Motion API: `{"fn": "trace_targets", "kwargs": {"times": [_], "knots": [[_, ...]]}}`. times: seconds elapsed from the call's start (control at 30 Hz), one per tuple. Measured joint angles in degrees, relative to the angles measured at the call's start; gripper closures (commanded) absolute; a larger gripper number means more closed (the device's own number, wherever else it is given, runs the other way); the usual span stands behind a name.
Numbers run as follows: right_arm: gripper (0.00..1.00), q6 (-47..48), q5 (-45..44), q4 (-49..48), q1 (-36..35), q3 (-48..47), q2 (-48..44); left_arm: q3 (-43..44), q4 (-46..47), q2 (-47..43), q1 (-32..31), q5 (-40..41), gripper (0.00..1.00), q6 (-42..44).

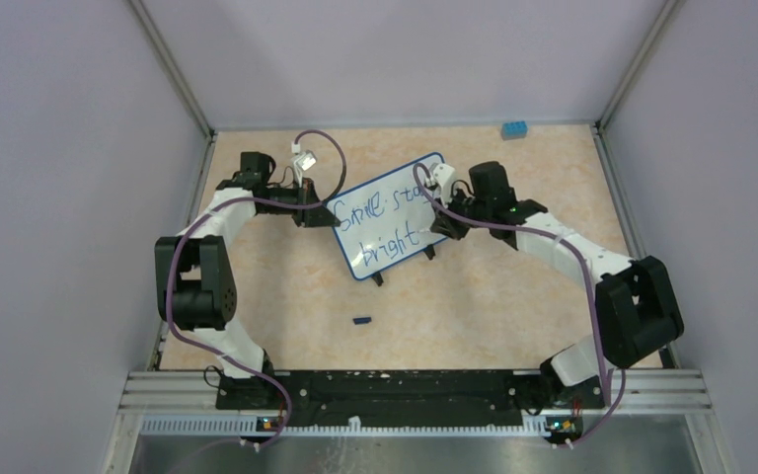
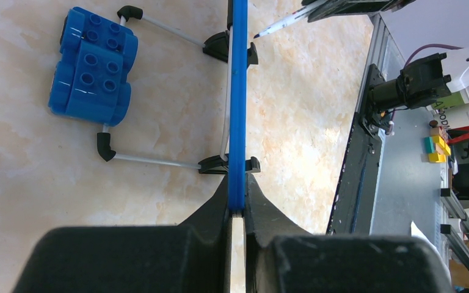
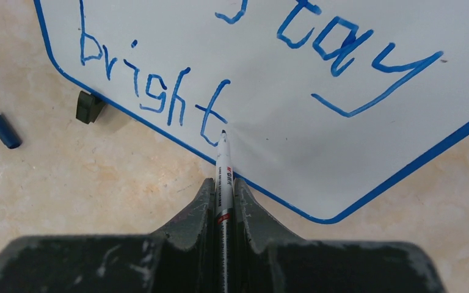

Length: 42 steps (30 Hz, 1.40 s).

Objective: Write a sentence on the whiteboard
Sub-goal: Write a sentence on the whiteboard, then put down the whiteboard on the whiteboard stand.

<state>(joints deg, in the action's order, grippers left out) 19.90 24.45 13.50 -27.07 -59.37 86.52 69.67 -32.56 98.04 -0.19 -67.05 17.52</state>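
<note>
Top external: whiteboard (image 1: 395, 225) stands mid-table, sentence (image 1: 367, 210) "Smile stay bright" across it. Left wrist: left gripper (image 2: 237, 201) clamped on the board's thin blue edge. It looks light, stiff and tippy, so that edge is the hold. Right wrist: right gripper (image 3: 223, 189) pinches the marker (image 3: 223, 160), tip at the final t. No containers visible.

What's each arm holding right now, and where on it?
Left gripper: whiteboard, jaws shut on its blue frame edge. Right gripper: marker, jaws on the barrel, tip at the board.
</note>
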Motion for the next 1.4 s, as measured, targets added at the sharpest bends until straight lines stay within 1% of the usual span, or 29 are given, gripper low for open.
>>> {"fn": "trace_targets", "kwargs": {"times": [0.37, 0.67, 0.93, 0.97, 1.07, 1.23, 1.4], "knots": [[1.0, 0.57, -0.98, -0.2, 0.35, -0.72, -1.11, 0.0, -0.02, 0.0, 0.0, 0.0, 1.0, 0.07], [1.0, 1.05, -1.64, -0.61, 0.74, -0.72, 1.44, 0.0, -0.07, 0.0, 0.0, -0.02, 1.0, 0.2], [1.0, 1.11, -1.51, -0.57, 0.74, -0.7, 1.53, 0.0, -0.07, 0.0, -0.02, -0.02, 1.0, 0.22], [1.0, 1.11, -1.44, -0.52, 0.74, -0.7, 1.53, 0.0, -0.07, 0.0, -0.02, -0.04, 0.97, 0.22], [1.0, 1.07, -0.9, -0.07, 0.74, -0.72, 1.53, 0.0, -0.07, 0.0, -0.02, -0.02, 0.81, 0.22], [1.0, 0.72, 0.72, 2.25, 0.74, -1.29, 0.61, 0.0, -0.9, 0.0, -0.2, 1.38, 0.67, 0.76], [1.0, -0.11, 2.78, 4.98, 0.74, -3.74, -3.1, 1.03, -2.14, 0.0, 0.24, 1.95, 0.48, 0.7]]}}
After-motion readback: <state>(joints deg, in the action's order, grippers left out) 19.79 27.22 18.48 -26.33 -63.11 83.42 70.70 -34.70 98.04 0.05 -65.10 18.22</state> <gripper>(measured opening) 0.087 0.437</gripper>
